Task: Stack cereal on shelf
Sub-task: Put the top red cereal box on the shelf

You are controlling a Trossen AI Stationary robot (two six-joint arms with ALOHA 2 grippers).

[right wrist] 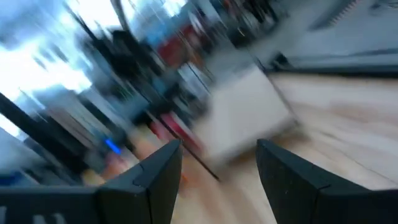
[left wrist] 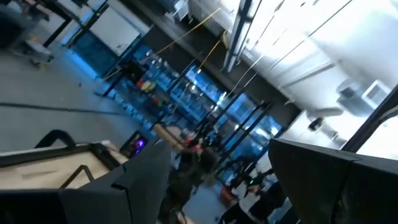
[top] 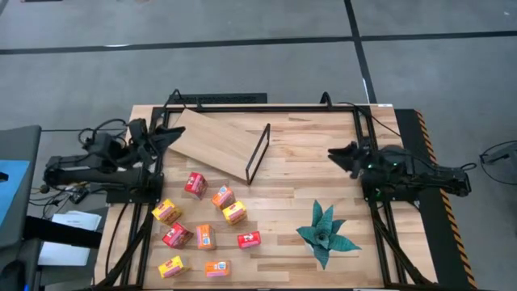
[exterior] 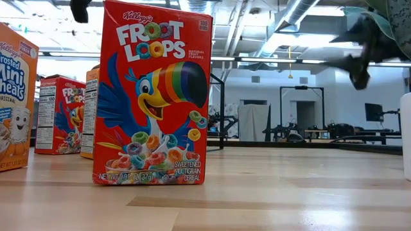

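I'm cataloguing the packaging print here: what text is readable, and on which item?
"Kellogg's FROOT LOOPS", "NATURAL FRUIT FLAVORS", "SWEETENED MULTIGRAIN CEREAL": red front box.
"Frosted Mini Wheats" (cut off), "ORIGINAL": orange box.
"Nutrition Facts" panel, far red box: too small.
Boxes seen from above: unreadable.
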